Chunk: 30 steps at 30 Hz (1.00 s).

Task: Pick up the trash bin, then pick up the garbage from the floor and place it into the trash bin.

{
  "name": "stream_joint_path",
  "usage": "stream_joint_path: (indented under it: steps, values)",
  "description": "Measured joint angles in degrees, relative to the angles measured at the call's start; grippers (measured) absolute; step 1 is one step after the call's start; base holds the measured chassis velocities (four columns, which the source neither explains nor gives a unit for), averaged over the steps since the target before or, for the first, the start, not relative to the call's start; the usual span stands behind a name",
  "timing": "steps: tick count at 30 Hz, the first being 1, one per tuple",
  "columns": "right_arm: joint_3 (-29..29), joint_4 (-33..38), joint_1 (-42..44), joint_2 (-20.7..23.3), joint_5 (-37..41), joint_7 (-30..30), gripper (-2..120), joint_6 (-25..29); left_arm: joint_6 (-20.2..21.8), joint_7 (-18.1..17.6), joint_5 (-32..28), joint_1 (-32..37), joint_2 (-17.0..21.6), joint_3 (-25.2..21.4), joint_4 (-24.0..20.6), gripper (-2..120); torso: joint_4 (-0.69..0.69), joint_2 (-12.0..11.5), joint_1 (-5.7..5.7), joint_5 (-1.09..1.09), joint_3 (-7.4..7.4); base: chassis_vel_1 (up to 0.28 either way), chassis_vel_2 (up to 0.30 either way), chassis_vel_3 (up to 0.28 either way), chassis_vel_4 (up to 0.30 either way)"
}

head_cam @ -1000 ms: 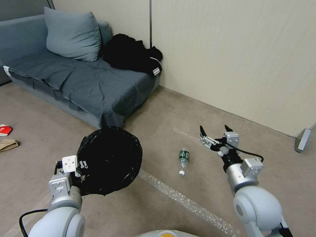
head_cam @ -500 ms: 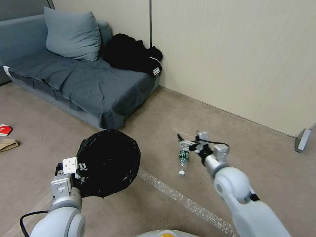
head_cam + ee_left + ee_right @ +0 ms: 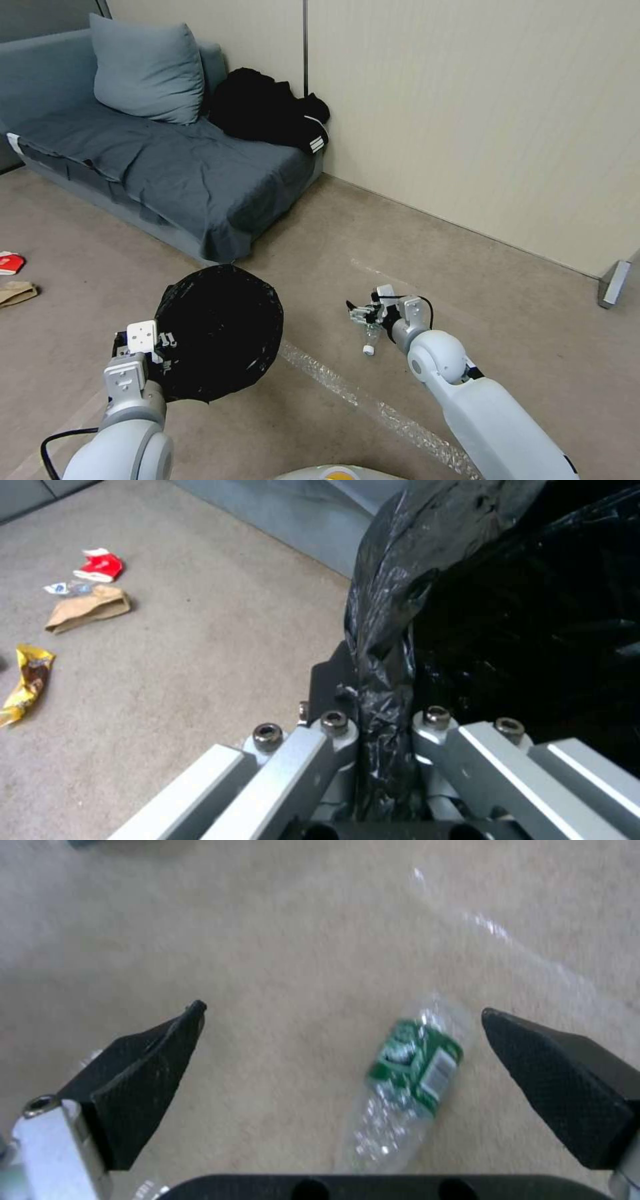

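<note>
- Black bag lining covers the bin [image 3: 220,330], which hangs tilted above the floor at the near left, its mouth facing the camera.
- Left gripper [image 3: 385,725] has its fingers closed on the bag-covered rim; in the left wrist view a fold of black plastic is pinched between the two metal fingers [image 3: 333,725].
- Right gripper [image 3: 360,312] is low over the floor at centre, right over the bottle [image 3: 371,339], arm stretched out from the near right.
- In the right wrist view its black fingers [image 3: 143,1065] are spread wide, holding nothing; the clear bottle with a green label [image 3: 407,1075] lies on the floor between them, nearer one finger, touching neither.
- The bottle's white cap points toward the robot in the head view, just beyond a shiny tape strip [image 3: 373,403] running across the floor.
- More garbage lies at the far left, well apart from the bin: a red carton [image 3: 99,566], a brown paper bag [image 3: 87,609] just beside it, and a yellow wrapper [image 3: 25,682] nearer.
- A grey sofa [image 3: 167,160] stands against the far wall, with a cushion [image 3: 147,70] and black clothes [image 3: 267,110] on it.
</note>
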State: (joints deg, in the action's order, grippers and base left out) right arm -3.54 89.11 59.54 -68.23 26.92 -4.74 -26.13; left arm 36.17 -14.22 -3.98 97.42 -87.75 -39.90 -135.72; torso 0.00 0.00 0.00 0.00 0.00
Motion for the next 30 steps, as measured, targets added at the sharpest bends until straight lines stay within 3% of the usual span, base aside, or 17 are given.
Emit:
stream_joint_path:
  steps: [30]
  values:
    - [-1.1,-11.0,-1.1,-4.4,-0.8,2.1,100,3.3,-0.1,0.0,0.9,0.2,-0.6,0.7,-0.5,1,0.0,0.0,0.0,0.0,0.0,0.0,0.0,0.0,0.0]
